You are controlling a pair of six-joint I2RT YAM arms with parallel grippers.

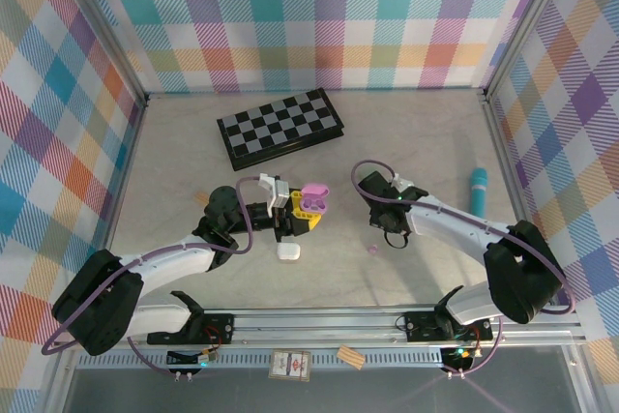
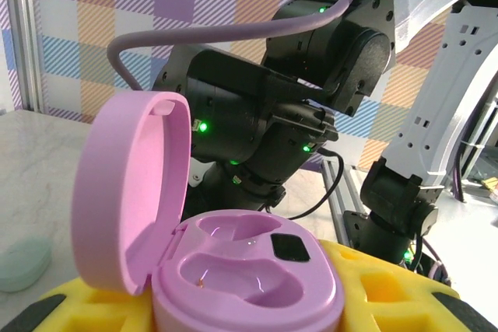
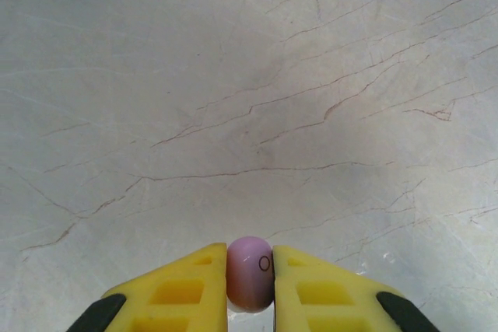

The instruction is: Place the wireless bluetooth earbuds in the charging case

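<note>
My left gripper (image 1: 304, 210) is shut on an open lilac charging case (image 2: 249, 274), holding it between yellow fingers (image 2: 393, 289). Its lid (image 2: 132, 192) stands up at the back, and both wells are empty. My right gripper (image 3: 250, 279) hovers over the marble table, shut on a lilac earbud (image 3: 250, 274) that is pinched between its yellow pads. From above, the right gripper (image 1: 390, 229) sits to the right of the case (image 1: 311, 200), apart from it. A second lilac earbud (image 1: 373, 250) lies on the table by the right gripper.
A white case (image 1: 288, 251) lies just in front of the left gripper. A mint case (image 2: 23, 262) rests on the table right of the lilac one. A chessboard (image 1: 280, 125) lies at the back, and a teal cylinder (image 1: 479, 191) at the right.
</note>
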